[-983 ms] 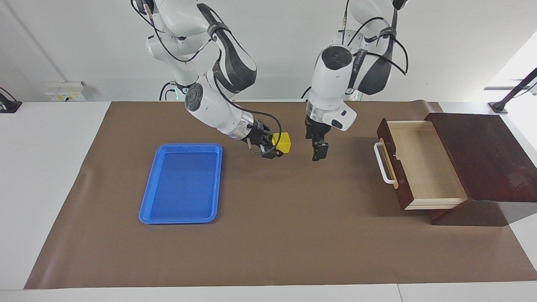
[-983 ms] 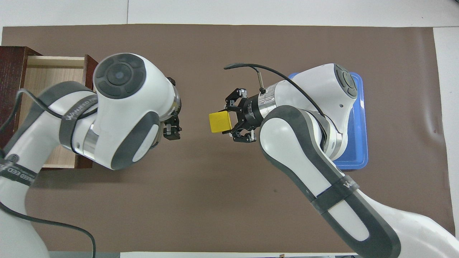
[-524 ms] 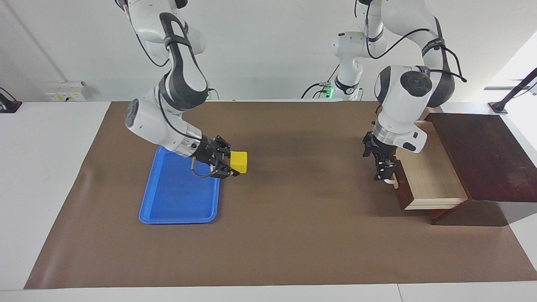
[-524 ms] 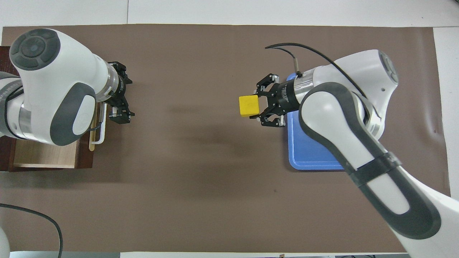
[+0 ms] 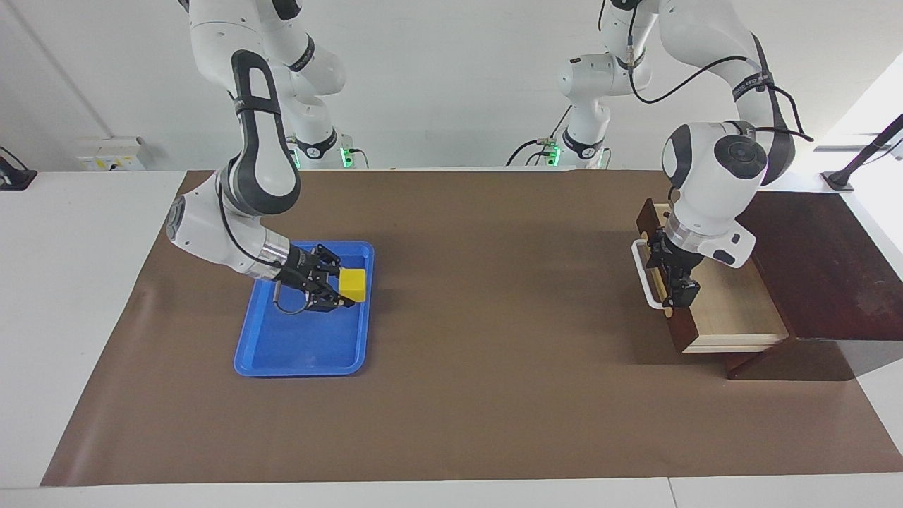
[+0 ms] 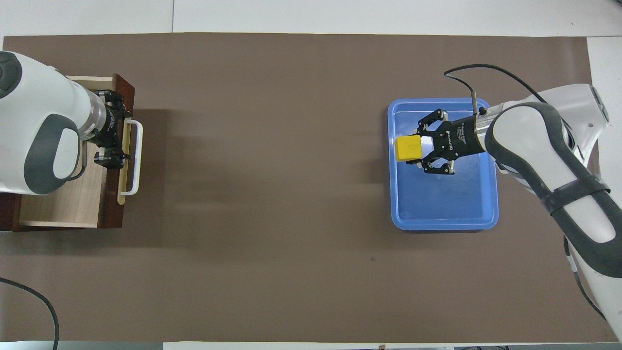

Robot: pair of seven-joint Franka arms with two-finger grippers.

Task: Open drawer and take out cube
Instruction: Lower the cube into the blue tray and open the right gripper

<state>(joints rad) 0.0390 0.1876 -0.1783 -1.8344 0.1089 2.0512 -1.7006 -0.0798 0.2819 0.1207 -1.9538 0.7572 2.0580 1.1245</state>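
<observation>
The yellow cube (image 5: 353, 283) (image 6: 408, 148) is clamped in my right gripper (image 5: 343, 286) (image 6: 418, 149), which is shut on it. It hangs low over the blue tray (image 5: 303, 370) (image 6: 444, 224), by the rim that faces the table's middle. The drawer (image 5: 734, 310) (image 6: 63, 204) stands pulled out of its dark box (image 5: 811, 261), and its pale wood floor shows bare where visible. My left gripper (image 5: 679, 289) (image 6: 112, 131) is open over the top edge of the drawer front, just inside the white handle (image 5: 645, 282) (image 6: 138, 158). It holds nothing.
A brown mat (image 5: 494, 395) covers the table between tray and drawer. The dark box sits at the left arm's end and the tray at the right arm's end. White table shows around the mat.
My right gripper carried the cube from over the table's middle to over the tray and lowered it. My left gripper swung from the middle to the drawer front. The drawer stayed open.
</observation>
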